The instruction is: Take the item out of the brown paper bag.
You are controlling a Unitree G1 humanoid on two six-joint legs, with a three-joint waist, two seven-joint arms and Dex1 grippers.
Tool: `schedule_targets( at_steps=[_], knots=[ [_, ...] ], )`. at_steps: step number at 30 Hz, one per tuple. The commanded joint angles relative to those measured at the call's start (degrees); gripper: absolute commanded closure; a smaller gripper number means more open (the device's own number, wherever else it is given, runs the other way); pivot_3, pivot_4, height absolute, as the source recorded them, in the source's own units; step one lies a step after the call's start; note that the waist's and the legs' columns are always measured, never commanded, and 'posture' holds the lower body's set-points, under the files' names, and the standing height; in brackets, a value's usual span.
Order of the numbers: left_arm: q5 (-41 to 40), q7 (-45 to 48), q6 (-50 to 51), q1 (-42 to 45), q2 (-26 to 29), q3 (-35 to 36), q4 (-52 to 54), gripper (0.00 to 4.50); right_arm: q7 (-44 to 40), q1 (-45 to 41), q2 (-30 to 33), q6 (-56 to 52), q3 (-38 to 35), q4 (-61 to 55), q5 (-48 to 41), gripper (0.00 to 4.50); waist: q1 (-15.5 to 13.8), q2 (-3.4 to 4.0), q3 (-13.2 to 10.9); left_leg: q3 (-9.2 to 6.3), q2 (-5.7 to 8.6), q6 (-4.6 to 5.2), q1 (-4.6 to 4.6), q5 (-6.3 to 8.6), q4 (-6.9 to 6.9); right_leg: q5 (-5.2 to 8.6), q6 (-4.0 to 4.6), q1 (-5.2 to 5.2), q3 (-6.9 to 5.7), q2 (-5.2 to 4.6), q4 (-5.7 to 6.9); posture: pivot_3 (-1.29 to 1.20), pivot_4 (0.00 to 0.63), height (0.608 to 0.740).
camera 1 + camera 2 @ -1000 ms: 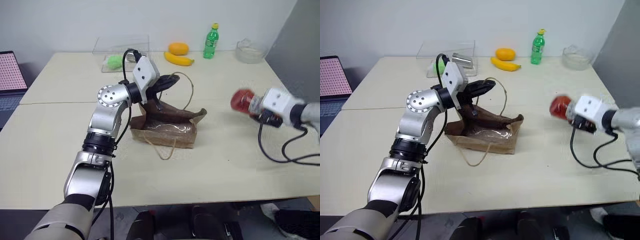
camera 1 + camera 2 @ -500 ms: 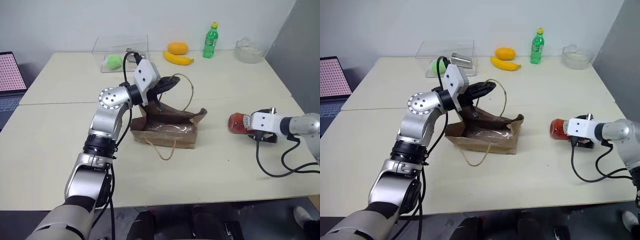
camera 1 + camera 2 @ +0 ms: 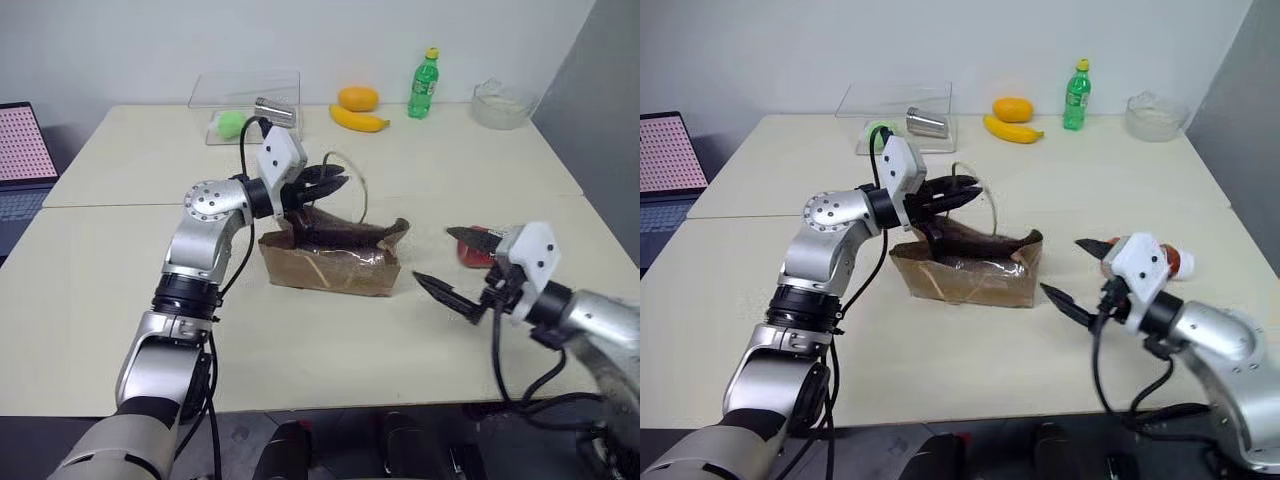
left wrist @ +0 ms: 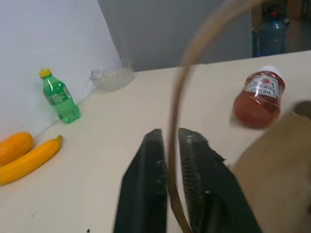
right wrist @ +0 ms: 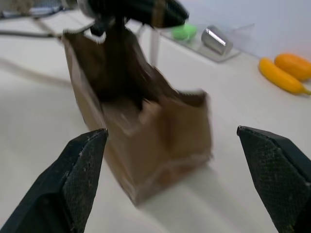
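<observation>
The item (image 3: 470,251) lies on the surface (image 3: 120,300), half hidden behind the wide-open right end effector (image 3: 452,262); left end effector (image 4: 167,160), apparently narrow, has the brown paper bag (image 3: 335,262)'s handle (image 4: 182,97) between its fingers.

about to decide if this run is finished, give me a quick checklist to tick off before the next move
1. Item out of the bag: ok. The red item lies on the table, apart from the brown paper bag.
2. Right pincer let go of the item: ok. Its fingers are spread wide with nothing between them, and the item lies behind it.
3. Left pincer free of the bag: not ok. The bag's cord handle runs between its fingers.
4. Left pincer's grip on the handle: cannot tell whether it pinches or only brackets it.
5. Bag at rest on the table: ok.
6. Item settled: cannot tell. It lies on its side.
</observation>
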State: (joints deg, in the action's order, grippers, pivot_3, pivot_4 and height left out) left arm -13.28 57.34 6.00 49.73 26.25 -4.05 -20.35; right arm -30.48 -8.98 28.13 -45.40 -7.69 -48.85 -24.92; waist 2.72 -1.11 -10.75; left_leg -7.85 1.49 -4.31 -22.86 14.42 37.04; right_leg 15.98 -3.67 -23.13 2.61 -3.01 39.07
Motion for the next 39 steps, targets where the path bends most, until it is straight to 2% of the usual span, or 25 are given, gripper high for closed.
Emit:
schedule_targets(
  at_steps=[1,5,9,13,15,19,22,27,31,39],
  knots=[
    [-1.1,1.8,0.0,2.4,1.4,1.6,0.8,2.41,5.7,-1.9,-1.5,0.1,4.1,-2.3,2.5,0.0,0.0,0.0,0.0,-0.02,0.0,0.0,0.0,0.0,0.0,0.0,0.0,0.0,-0.02,0.01,0.0,0.0,0.15,0.74],
    [-2.8,2.3,1.2,1.3,3.4,3.3,4.0,1.17,6.6,-2.0,-1.1,1.7,6.2,-1.2,3.9,0.0,-0.1,0.0,0.0,-0.04,0.02,0.01,-0.01,0.0,-0.03,0.0,0.0,0.0,-0.04,0.0,-0.02,0.0,0.15,0.74],
    [-6.4,-0.5,5.5,-2.8,6.0,8.2,11.7,0.04,6.3,0.6,0.1,5.6,4.9,0.4,5.9,0.0,0.2,0.0,0.0,-0.04,-0.03,0.01,-0.02,0.01,-0.1,0.0,0.01,-0.06,-0.04,0.01,-0.05,0.0,0.15,0.74],
    [-8.5,-12.5,10.9,-11.1,4.8,15.3,25.8,0.04,8.1,5.1,-1.7,12.6,2.0,2.9,8.1,0.0,0.4,0.01,0.0,-0.03,-0.06,0.02,-0.01,0.01,-0.11,0.01,0.02,-0.05,-0.02,0.01,-0.03,0.0,0.15,0.74],
    [-6.7,-19.6,10.8,-18.4,2.5,18.0,33.4,0.04,9.2,7.2,-2.4,16.5,1.1,4.7,10.2,0.0,0.4,0.04,0.1,-0.01,-0.07,0.02,0.01,0.01,-0.09,0.0,0.02,-0.04,0.02,0.0,-0.03,0.0,0.15,0.74],
    [-3.4,-26.8,9.1,-33.1,-1.2,19.4,42.7,0.04,10.0,10.9,-4.2,23.5,1.2,8.1,12.9,0.0,0.2,0.06,0.2,0.09,-0.09,0.01,0.13,0.01,-0.09,-0.02,0.05,0.04,0.09,-0.02,-0.01,0.0,0.15,0.74],
    [-3.0,-30.5,11.8,-42.1,-3.1,19.5,47.7,0.04,10.9,13.7,-6.1,28.5,2.2,10.2,14.8,0.0,0.0,0.05,0.2,0.08,-0.11,0.01,0.19,0.01,-0.1,-0.02,0.05,0.1,0.08,0.01,-0.01,0.0,0.15,0.74],
    [-4.7,-29.1,14.0,-54.3,-2.1,18.2,54.4,0.04,10.6,18.1,-8.2,33.5,4.6,11.2,16.4,0.0,-0.3,0.05,0.2,0.1,-0.12,0.0,0.31,0.01,-0.11,-0.02,0.06,0.24,0.09,0.01,-0.04,0.0,0.15,0.74],
    [-1.2,-31.0,14.0,-56.8,-2.6,14.4,54.0,0.04,11.2,18.9,-10.2,34.6,5.5,12.0,15.9,0.0,-0.8,0.05,0.2,0.09,-0.11,0.01,1.04,0.04,-0.2,0.05,0.09,1.0,0.04,0.02,-0.22,0.0,0.15,0.74],
    [1.9,-32.6,8.9,-56.0,-5.0,9.5,50.6,0.04,11.7,20.6,-12.6,35.4,5.9,12.4,16.0,0.0,-0.9,0.06,0.2,0.08,-0.14,0.0,1.07,0.04,-0.24,0.06,0.12,1.01,0.02,0.02,-0.23,0.0,0.15,0.74]
  ],
)
